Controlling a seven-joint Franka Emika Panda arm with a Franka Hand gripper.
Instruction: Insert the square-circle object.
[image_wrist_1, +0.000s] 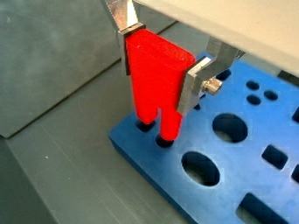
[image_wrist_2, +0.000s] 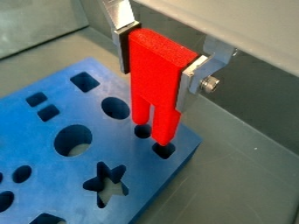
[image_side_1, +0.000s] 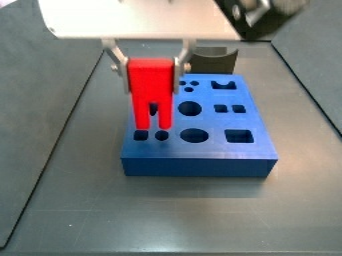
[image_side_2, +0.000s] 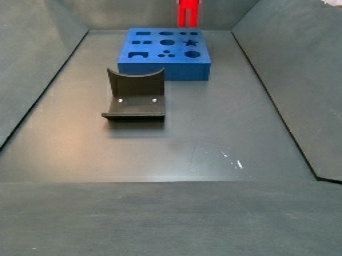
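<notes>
We see the gripper (image_wrist_1: 162, 59) above a corner of the blue block (image_wrist_1: 233, 166), its silver fingers (image_wrist_1: 197, 83) clamped on the flat sides of a red piece (image_wrist_1: 155, 74). In both wrist views the red piece's two prongs hang just above a small round hole and a small square one at the block's corner (image_wrist_2: 152, 140). In a side view the red piece (image_side_1: 150, 90) stands upright over the block's (image_side_1: 201, 140) left edge, left of centre in the frame. In a side view the block (image_side_2: 167, 52) lies at upper centre of the frame, with the red piece (image_side_2: 189, 12) at the top edge above it, and the fixture (image_side_2: 134, 95) stands nearer us, apart from the block. We cannot find the square-circle object for certain; a dark shape (image_side_1: 214, 55) behind the block is the fixture. No writing or labels can be read.
</notes>
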